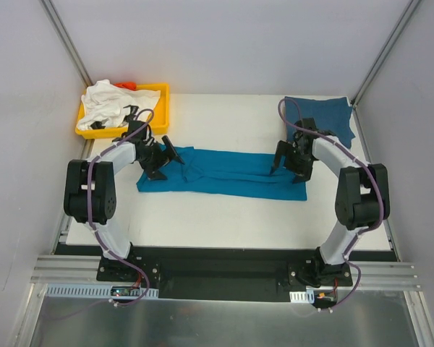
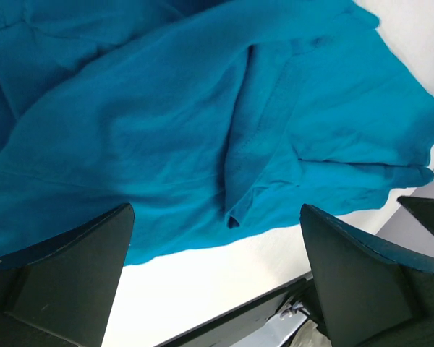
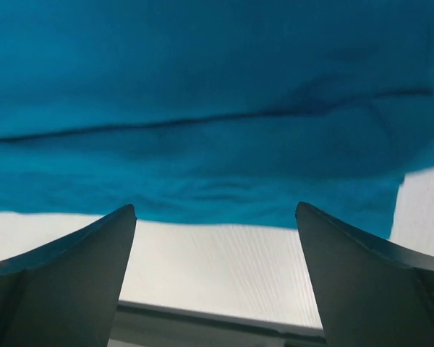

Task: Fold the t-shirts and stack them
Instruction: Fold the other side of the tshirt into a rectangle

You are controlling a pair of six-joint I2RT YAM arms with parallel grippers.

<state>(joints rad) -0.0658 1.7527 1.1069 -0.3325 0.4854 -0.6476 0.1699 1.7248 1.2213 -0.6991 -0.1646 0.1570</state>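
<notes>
Across the middle of the table (image 1: 224, 217), the teal-blue t-shirt (image 1: 224, 173) is laid out as a long folded band. The left gripper (image 1: 165, 160) is held over its left end and the right gripper (image 1: 289, 168) over its right end, both with jaws apart and nothing clamped. The cloth is judged light, limp and prone to sagging, so it is best pinched through all layers at the end corners. A darker blue t-shirt (image 1: 325, 116) is seen flat at the far right corner. A white t-shirt (image 1: 112, 105) is heaped in the yellow tray (image 1: 163, 108) at the far left corner.
</notes>
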